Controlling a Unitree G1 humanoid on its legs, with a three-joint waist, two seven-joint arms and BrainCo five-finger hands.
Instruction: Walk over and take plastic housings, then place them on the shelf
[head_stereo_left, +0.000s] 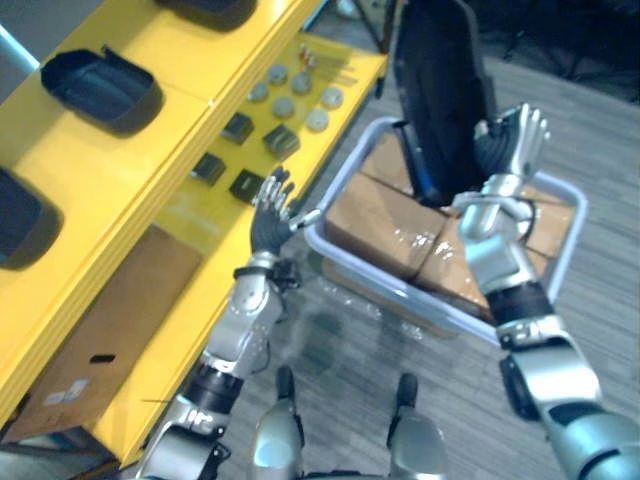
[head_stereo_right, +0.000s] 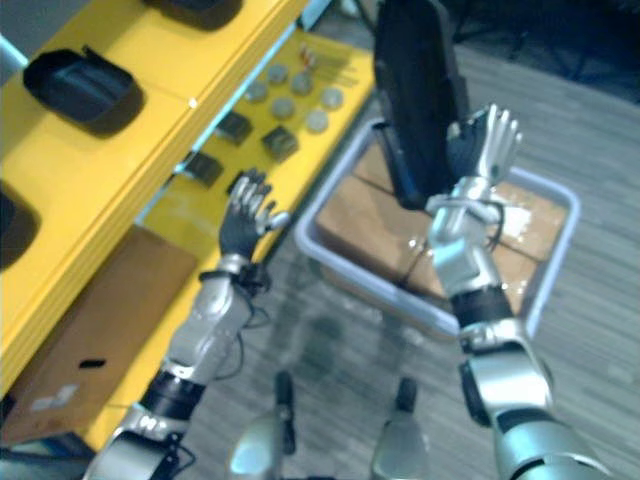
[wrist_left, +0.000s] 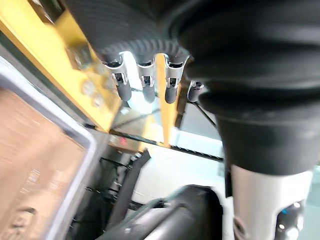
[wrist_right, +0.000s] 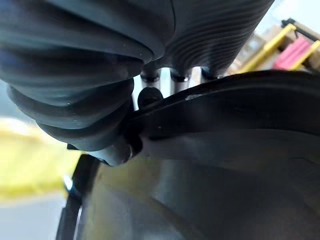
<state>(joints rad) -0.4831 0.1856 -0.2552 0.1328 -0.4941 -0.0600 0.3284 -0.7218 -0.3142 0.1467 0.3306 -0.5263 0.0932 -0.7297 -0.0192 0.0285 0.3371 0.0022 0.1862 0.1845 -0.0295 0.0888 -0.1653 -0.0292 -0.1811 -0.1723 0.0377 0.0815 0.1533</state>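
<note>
A tall black plastic housing (head_stereo_left: 440, 90) is held upright above a grey bin (head_stereo_left: 315, 240) of cardboard boxes (head_stereo_left: 375, 220); its rim seems to be pinched between the thumb and fingers of the right hand (head_stereo_left: 505, 145). The left hand (head_stereo_left: 270, 220) is spread open at the bin's near corner. A yellow shelf (head_stereo_left: 150, 150) left of the bin is loaded with more housings (head_stereo_left: 100, 88). Grey plank flooring (head_stereo_left: 600, 140) is seen around the bin.

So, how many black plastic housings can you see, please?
4 black plastic housings. Three lie on the yellow shelf: one in full, one cut off at left, one at top. The right hand holds the fourth upright over the grey bin. More may be hidden.
</note>
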